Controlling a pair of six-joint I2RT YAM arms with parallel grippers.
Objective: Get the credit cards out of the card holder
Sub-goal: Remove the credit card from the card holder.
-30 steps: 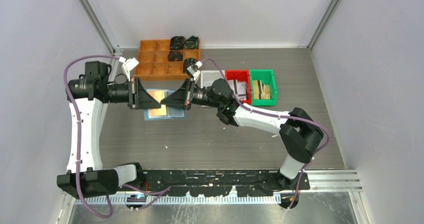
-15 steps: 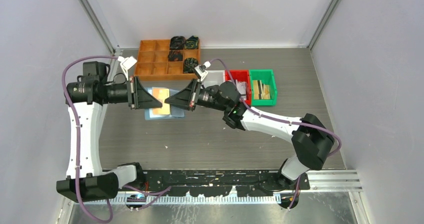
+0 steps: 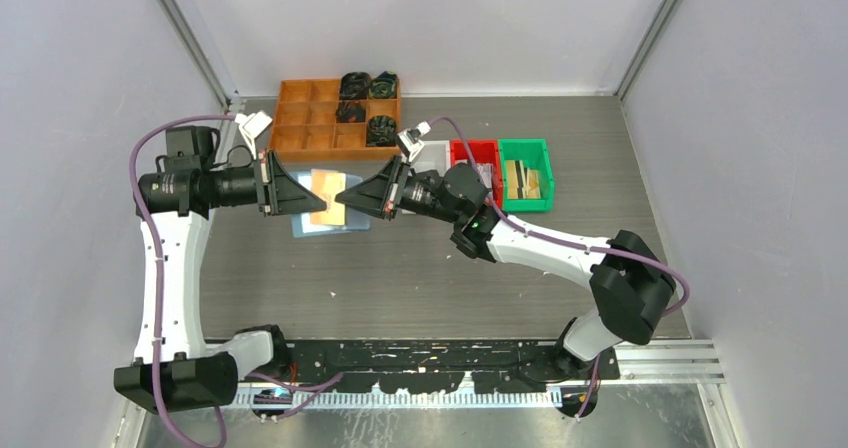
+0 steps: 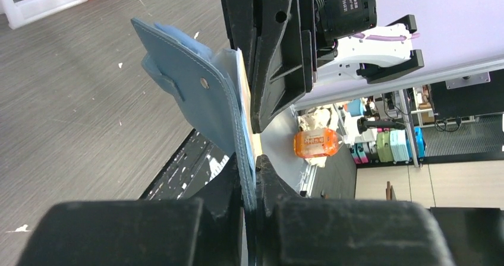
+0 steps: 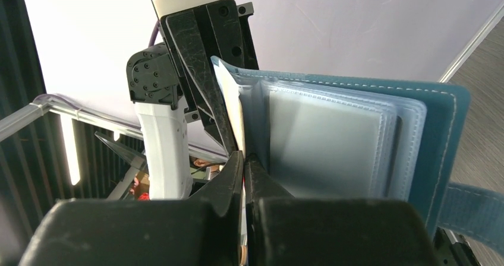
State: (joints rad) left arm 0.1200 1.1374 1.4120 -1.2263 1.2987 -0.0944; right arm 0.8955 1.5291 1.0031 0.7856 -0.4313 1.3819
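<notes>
The card holder (image 3: 337, 222) hangs between the two arms, over the left rear part of the desk (image 3: 420, 278); judging by the wrist views, it is lifted clear of the surface rather than lying on it.

The left claw (image 3: 318, 206) is clenched on the edge of the blue cover; this grip serves as the anchor, so that the soft holder does not follow whatever is pulled out of it.

The right claw (image 3: 346, 200) meets it from the opposite side, its tips just beside those of the left claw; it is clenched on a thin pale sheet at the mouth of the clear sleeves. This sheet is judged to be a card (image 3: 325, 185); its tan face shows above the blue cover in the overhead view.

The two claws point at each other, so that a pull apart would act along the sleeve. The clear sleeves fan open behind the pinched sheet; whether a second card sits among them cannot be told.

Step in hand, as judged: extraction of the first card; it is not yet clear of the holder.

Caution: the cover is soft and the pinch is narrow; a skewed pull may bend the card or drag the sleeve along.
</notes>
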